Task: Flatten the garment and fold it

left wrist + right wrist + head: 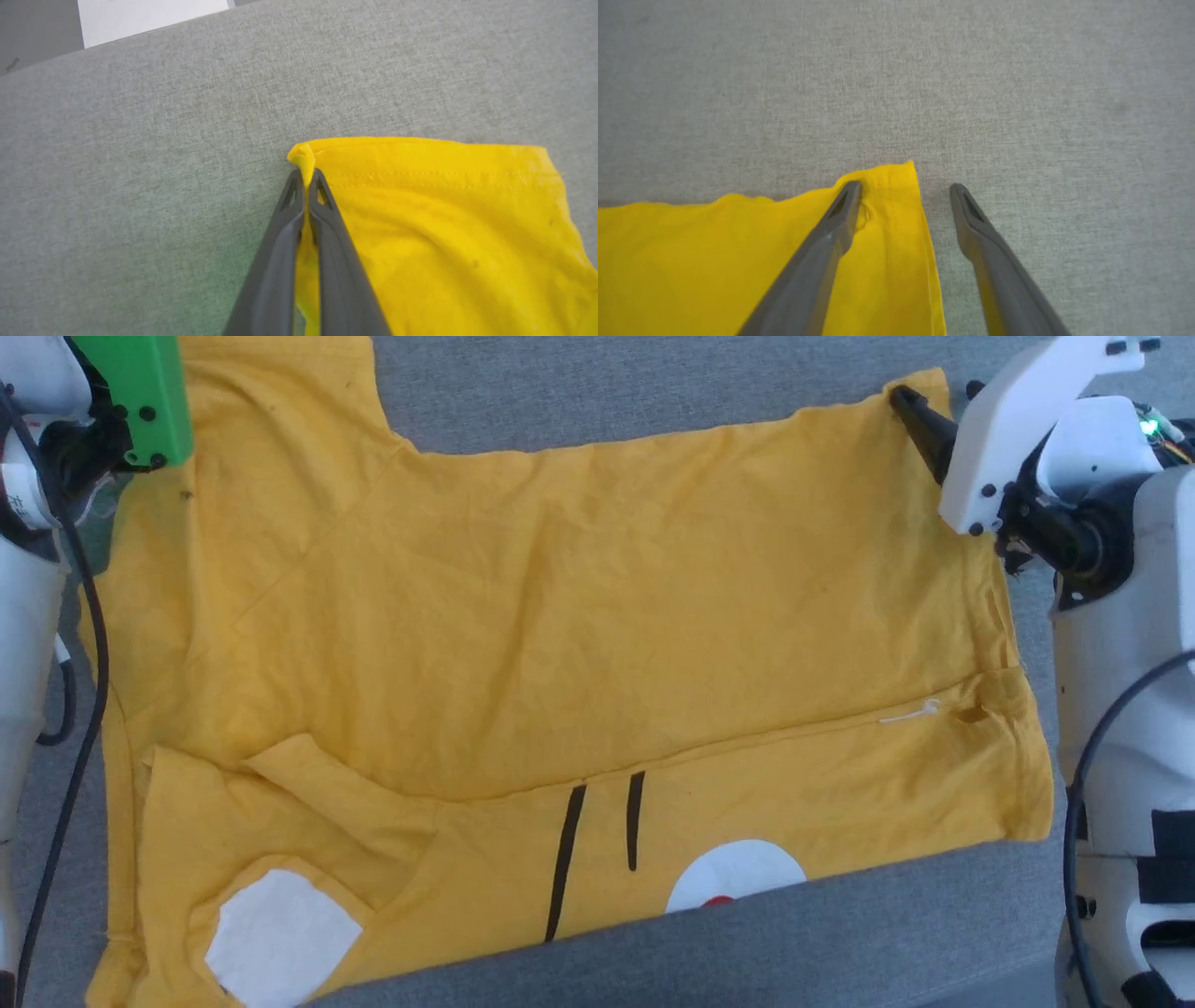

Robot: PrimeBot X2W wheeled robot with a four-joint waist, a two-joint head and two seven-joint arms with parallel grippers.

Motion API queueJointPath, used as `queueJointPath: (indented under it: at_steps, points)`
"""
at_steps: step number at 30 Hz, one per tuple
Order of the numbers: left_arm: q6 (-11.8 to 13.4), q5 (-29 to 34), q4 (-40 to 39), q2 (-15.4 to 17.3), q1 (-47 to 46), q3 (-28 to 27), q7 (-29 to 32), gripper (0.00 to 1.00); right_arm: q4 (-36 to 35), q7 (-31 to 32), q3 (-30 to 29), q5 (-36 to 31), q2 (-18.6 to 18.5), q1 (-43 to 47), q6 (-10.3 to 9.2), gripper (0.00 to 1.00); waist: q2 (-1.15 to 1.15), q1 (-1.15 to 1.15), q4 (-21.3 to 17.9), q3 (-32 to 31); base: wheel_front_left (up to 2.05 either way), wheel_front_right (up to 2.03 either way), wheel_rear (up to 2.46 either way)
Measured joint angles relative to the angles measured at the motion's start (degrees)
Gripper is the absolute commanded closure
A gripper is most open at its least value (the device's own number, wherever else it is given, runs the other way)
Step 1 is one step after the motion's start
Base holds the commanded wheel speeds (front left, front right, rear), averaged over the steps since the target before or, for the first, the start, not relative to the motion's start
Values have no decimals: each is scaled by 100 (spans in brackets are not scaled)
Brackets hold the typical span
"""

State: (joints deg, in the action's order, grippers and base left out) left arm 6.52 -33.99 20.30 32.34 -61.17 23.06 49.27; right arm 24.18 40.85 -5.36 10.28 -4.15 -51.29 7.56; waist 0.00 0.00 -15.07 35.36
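Garment (560, 616) spread mostly flat on grey fabric worktop (607, 373), plain side up, light creases. Along near edge, a printed strip turned up: white patches (280, 938), black lines (565, 859), red dot (717, 901). At far left corner, left gripper (306, 175), jaws pressed together, pinching a small fold of hemmed edge. At far right corner, right gripper (905, 187), jaws spread wide, one finger over the hemmed corner, the other over bare worktop, gripping nothing.
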Motion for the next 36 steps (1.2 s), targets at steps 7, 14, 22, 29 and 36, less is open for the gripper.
queueJointPath:
  at_steps: [7, 14, 22, 29, 36]
  points:
    - [-130, -31, 8, -43, 4, 43, -169, 100, 212, 664, -57, -391, 45, -302, 0, 98, 0, 0, 93, 7, 0, 0, 0]
    - [-409, -24, 87, -148, 185, 141, -934, 100, 192, 333, 32, -477, 66, -241, 0, 100, 0, 0, 165, -138, 0, 0, 0]
    - [-754, -48, -41, -276, 1154, -92, -3062, 100, -190, -1407, 326, 32, -82, 712, 0, 100, 0, 0, 285, -636, 0, 0, 0]
    - [-737, -313, -786, -400, 2691, -322, -4222, 100, -560, -2354, 436, 294, -423, 1911, 0, 100, 0, -1, 453, -1279, 0, 0, 0]
    - [-337, -542, -1704, -411, 4322, -549, -4669, 100, -761, -2813, 397, 447, -653, 2748, 0, 100, 0, -1, 651, -1907, 0, 0, 0]
